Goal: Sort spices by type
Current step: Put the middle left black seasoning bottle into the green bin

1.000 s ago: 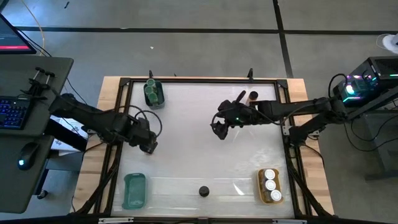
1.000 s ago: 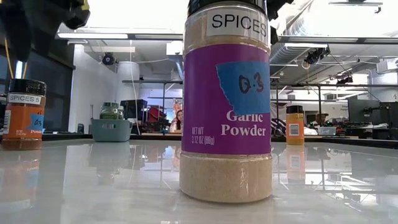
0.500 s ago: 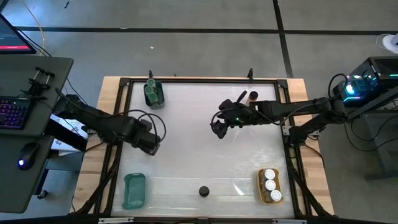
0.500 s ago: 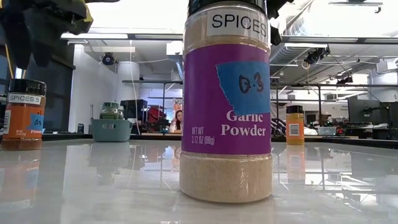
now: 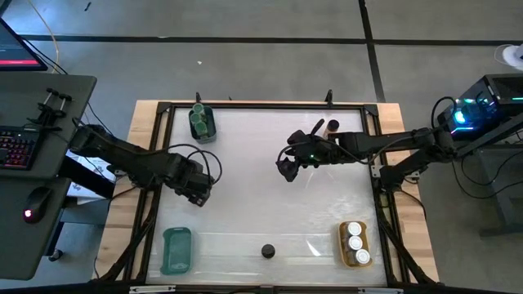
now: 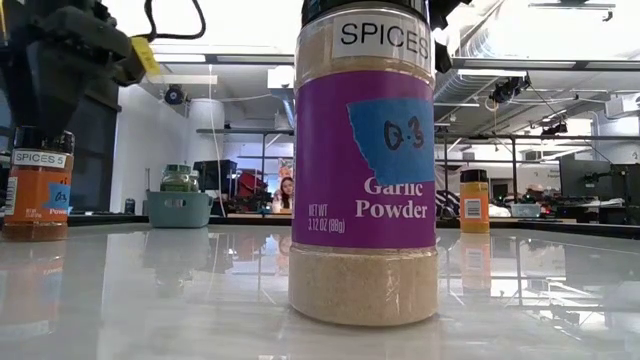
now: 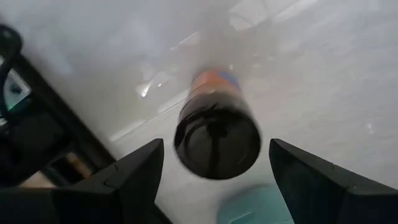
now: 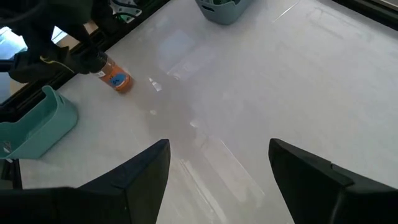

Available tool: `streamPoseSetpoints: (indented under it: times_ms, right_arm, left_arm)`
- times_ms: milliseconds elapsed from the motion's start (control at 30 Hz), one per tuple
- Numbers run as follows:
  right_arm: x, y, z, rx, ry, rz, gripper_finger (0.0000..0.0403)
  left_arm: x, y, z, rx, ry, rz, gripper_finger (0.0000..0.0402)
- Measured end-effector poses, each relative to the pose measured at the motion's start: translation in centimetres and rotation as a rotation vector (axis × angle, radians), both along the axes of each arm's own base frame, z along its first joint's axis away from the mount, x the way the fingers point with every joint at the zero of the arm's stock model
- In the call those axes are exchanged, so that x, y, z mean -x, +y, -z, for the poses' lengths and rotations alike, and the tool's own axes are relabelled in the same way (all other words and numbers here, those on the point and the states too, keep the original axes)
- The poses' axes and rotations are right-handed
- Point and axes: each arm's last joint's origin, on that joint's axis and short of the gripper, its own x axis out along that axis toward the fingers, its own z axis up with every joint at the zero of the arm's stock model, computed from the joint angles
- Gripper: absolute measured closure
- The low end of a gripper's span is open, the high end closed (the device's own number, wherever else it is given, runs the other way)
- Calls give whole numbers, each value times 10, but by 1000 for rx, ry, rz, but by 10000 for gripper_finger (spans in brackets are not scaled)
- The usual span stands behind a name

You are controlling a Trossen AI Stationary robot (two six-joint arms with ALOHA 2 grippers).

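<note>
An orange spice jar with a black lid (image 7: pixel 217 140) stands upright on the table at its left side (image 6: pixel 37 185) (image 8: pixel 116 79). My left gripper (image 7: pixel 216 148) (image 5: pixel 197 189) hangs open right above it, pointing down, one finger on either side of the lid, and hides the jar in the high view. My right gripper (image 5: pixel 286 170) (image 8: pixel 219 149) hovers open over the table's middle with nothing between its fingers. A black-lidded garlic powder jar (image 5: pixel 267 251) (image 6: pixel 365 160) stands near the front edge. Another orange jar (image 5: pixel 333 126) stands at the far right.
A teal tray (image 5: pixel 202 122) at the far left holds green-lidded jars. An orange tray (image 5: pixel 355 243) at the near right holds white-lidded jars. A second teal tray (image 5: pixel 176 249) lies at the near left, close to my left gripper. A black frame (image 5: pixel 163 163) rims the table.
My left gripper has come down toward the orange jar and drifted slightly toward the table's near edge, staying open. The jars have not moved.
</note>
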Motion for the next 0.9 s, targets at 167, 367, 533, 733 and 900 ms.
streamPoseSetpoints:
  times_ms: [167,367,533,733,900]
  right_arm:
    - [0,0,0,0,0,0,135]
    - [0,0,0,-7,-2,6,135]
    - [0,0,0,-14,-4,13,135]
    - [0,0,0,-16,-4,16,135]
    - [0,0,0,-18,-5,17,135]
  left_arm:
    - [-6,7,2,9,-44,5,124]
    - [0,10,10,48,19,0,124]
    - [1,10,16,55,26,1,124]
    - [1,10,16,61,23,11,135]
    - [-1,9,16,84,8,24,202]
